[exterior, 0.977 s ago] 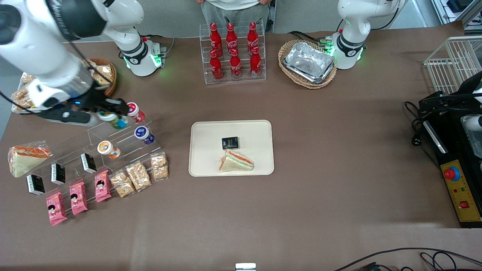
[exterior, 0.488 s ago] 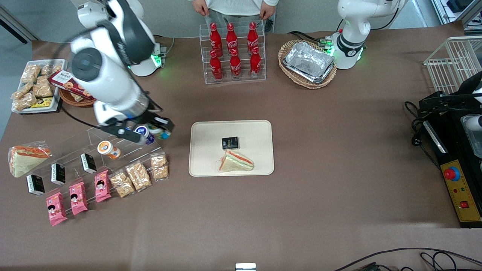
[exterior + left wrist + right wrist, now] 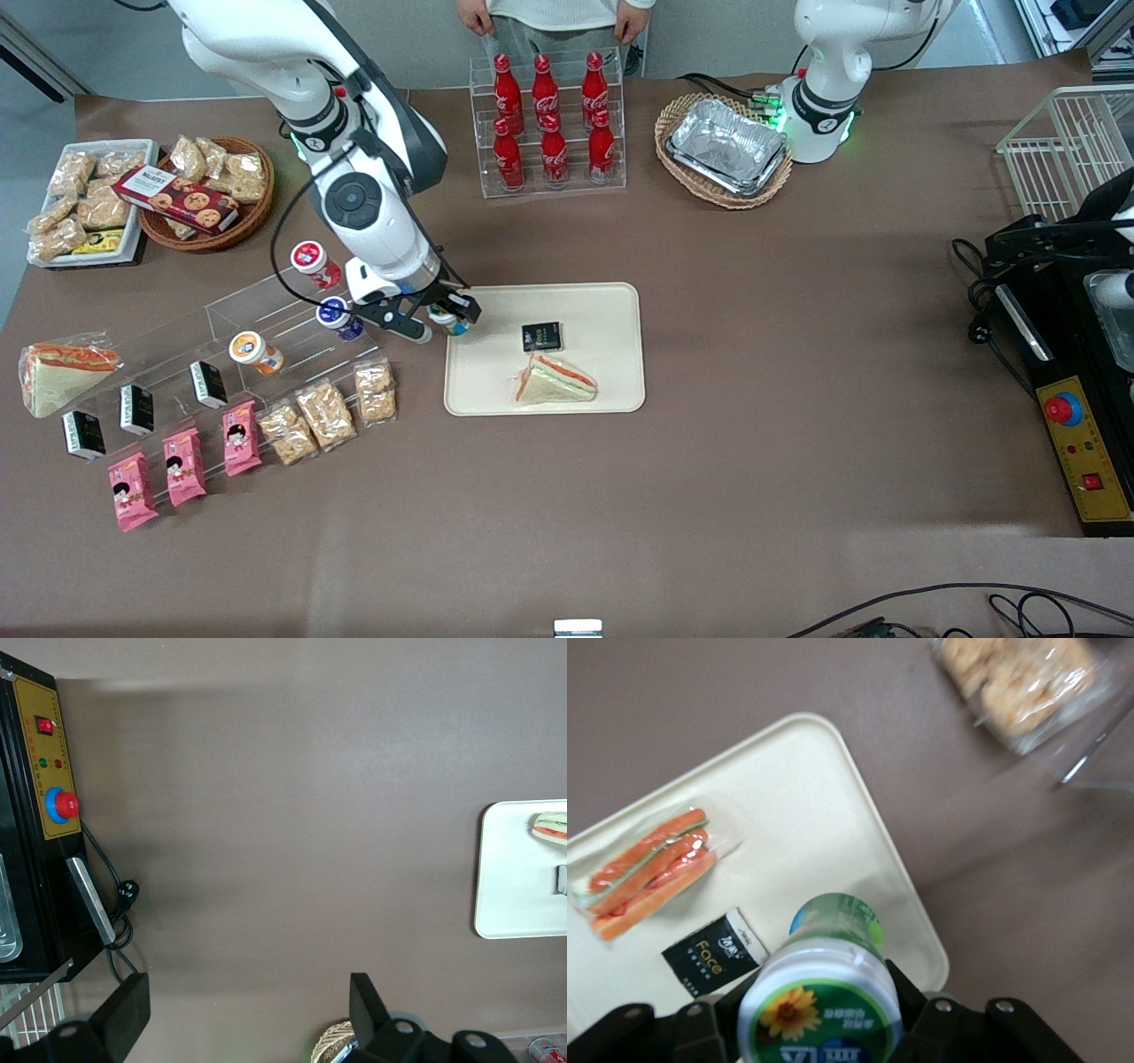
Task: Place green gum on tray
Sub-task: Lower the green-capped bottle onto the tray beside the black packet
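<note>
Gripper (image 3: 446, 317), clenched on the green gum (image 3: 447, 322), now hangs above the edge of the tray (image 3: 611, 301) that faces the working arm's end of the bench (image 3: 797, 461). Half a second earlier it hung over the clear stepped rack (image 3: 221, 328), above the purple-lidded bottle (image 3: 337, 317); a second earlier it was up by the red-lidded bottle (image 3: 310, 262). Reading across the front view: the rack keeps its red-, purple- and orange-lidded (image 3: 252, 350) bottles, unmoved; next comes the carried gum; then the tray, bearing a small black packet (image 3: 541, 337) and a wrapped sandwich (image 3: 555, 381). The right wrist view shows the gum (image 3: 829, 979) held between the fingers, lid toward the camera, over the tray's rim (image 3: 904, 895). Judged from this, the transfer is nearly complete: the gum is not yet resting on the tray, and lowering with release onto bare tray surface remains.
</note>
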`<state>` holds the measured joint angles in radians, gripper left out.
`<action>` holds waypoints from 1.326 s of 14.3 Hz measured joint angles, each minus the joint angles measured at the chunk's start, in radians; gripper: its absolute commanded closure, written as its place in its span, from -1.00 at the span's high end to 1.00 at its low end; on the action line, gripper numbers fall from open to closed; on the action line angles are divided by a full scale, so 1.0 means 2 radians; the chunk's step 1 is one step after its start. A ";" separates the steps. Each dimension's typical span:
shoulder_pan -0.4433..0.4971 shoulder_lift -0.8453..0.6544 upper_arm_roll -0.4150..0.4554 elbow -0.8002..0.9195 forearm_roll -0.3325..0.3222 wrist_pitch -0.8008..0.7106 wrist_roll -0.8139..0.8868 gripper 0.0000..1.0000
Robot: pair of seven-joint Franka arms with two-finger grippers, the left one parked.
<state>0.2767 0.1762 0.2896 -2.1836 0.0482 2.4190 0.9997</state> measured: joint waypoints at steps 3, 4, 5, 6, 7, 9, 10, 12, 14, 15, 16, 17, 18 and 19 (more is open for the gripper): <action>0.020 0.032 0.000 -0.036 0.000 0.089 0.025 -0.21; 0.022 0.043 0.000 -0.042 0.000 0.107 0.029 -0.21; 0.023 0.051 0.000 -0.046 0.000 0.120 0.029 -0.21; 0.023 0.057 -0.001 -0.048 0.000 0.126 0.029 -0.21; 0.023 0.061 -0.001 -0.048 0.000 0.129 0.029 -0.21; 0.023 0.065 -0.002 -0.048 0.000 0.129 0.029 -0.20; 0.023 0.065 -0.002 -0.048 0.000 0.129 0.029 -0.14; 0.023 0.067 -0.002 -0.049 0.000 0.129 0.029 0.02; 0.023 0.070 -0.002 -0.049 0.000 0.129 0.029 0.28; 0.023 0.071 -0.002 -0.049 0.000 0.129 0.029 0.72; 0.023 0.072 -0.002 -0.049 0.000 0.129 0.029 0.75; 0.023 0.074 -0.002 -0.049 0.000 0.129 0.029 0.75; 0.023 0.075 -0.002 -0.049 0.000 0.130 0.029 1.00; 0.023 0.076 -0.002 -0.049 0.000 0.130 0.029 1.00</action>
<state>0.3232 0.3288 0.2849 -2.2814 0.0483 2.6782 1.0584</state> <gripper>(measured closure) 0.251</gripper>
